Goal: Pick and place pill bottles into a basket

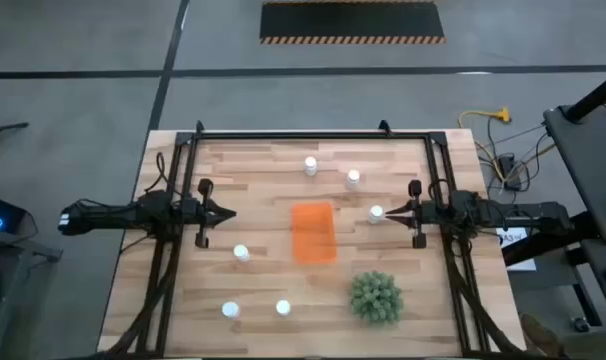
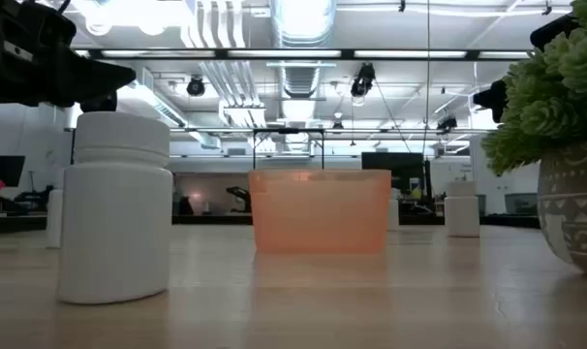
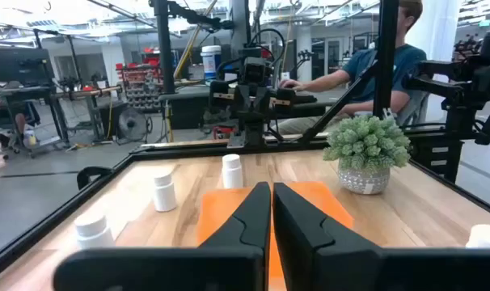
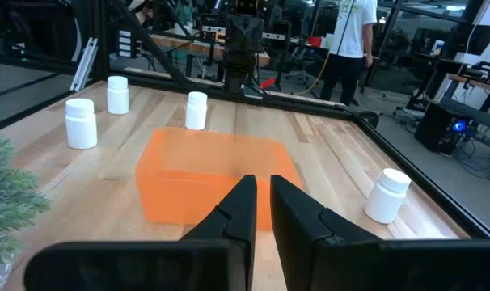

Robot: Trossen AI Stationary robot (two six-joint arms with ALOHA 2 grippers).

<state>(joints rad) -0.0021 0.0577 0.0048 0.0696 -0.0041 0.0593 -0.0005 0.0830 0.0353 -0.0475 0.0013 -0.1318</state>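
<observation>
Sitting untouched on the table [image 1: 183,310] are six pill bottles, scattered around the orange basket [image 1: 314,232] at its centre: two beyond it [image 1: 310,166] [image 1: 353,178], one near the right gripper [image 1: 375,213], one on the left [image 1: 241,253] and two at the near edge [image 1: 230,310] [image 1: 282,308]. The left gripper [image 1: 229,212] and right gripper [image 1: 391,211] are waiting at their sides, the left's fingers pressed together, the right's slightly apart, both holding nothing. The light bottles are likely to tip under an off-centre approach; an arm reaching for the near ones is risking a brush against the green plant [image 1: 374,297]. No labels or writing are showing on bottles or basket.
</observation>
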